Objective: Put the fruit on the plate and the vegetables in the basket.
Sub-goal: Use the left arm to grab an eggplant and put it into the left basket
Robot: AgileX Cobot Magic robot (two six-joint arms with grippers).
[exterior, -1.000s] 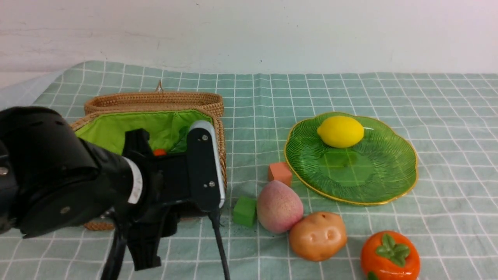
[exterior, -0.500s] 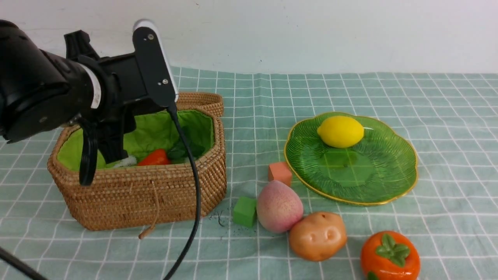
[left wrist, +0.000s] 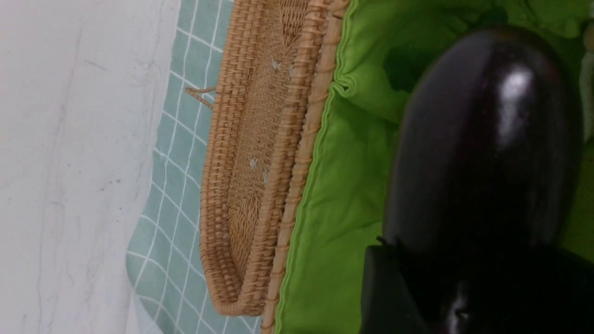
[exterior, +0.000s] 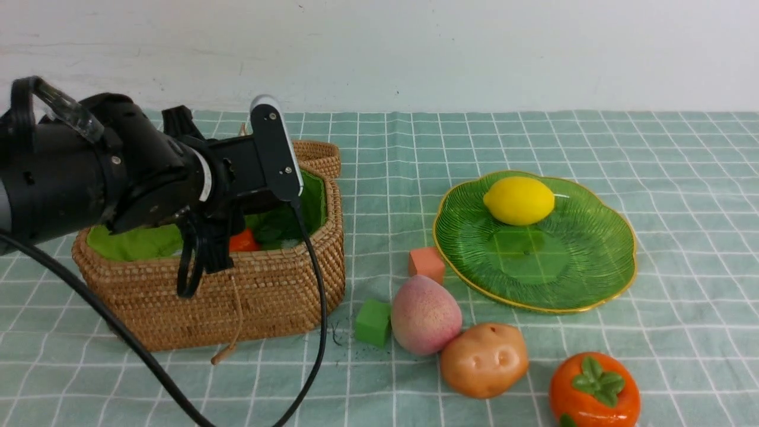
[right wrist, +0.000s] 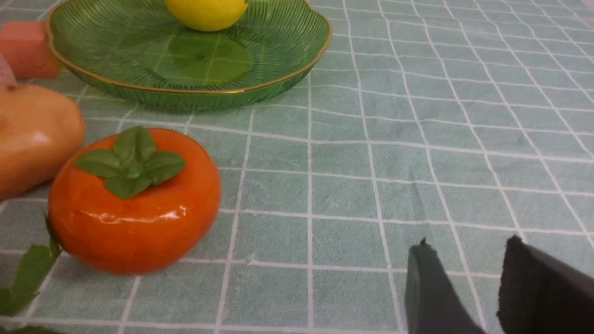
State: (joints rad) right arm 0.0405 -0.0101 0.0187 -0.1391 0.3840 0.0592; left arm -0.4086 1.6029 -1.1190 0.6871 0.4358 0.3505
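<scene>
Nearest the near edge of the checked counter (right wrist: 417, 139), on the right side: right claw (right wrist: 468, 243), low over the surface, fingers parted a little, gripping nothing. Near it but apart, persimmon (exterior: 595, 388), calyx up. Next along toward the middle, potato (exterior: 484, 360), touching the peach (exterior: 426, 314). Just beside the peach on the side toward the left edge, green cube (exterior: 373, 322). A little farther in, orange cube (exterior: 427, 264), just outside the gold rim of the plate (exterior: 616, 279). On the plate's far half, lemon (exterior: 519, 200), alone.

Toward the left edge, basket (exterior: 267, 296), lid (left wrist: 260, 162) swung open on its far side, green lining (left wrist: 352, 185) bared. Inside, carrot (exterior: 242, 242), half hidden behind the left arm (exterior: 89, 178). Reaches down from the left edge into the basket's mouth. At its end, left claw (left wrist: 464, 283), closed on the near end of the eggplant (left wrist: 482, 139), holding it inside the rim, over the lining; touching the lining or not, cannot tell. Across the basket's front wall, black cable (exterior: 320, 332), trailing to the near edge. From the front, claw and eggplant both partly screened by the wrist.
</scene>
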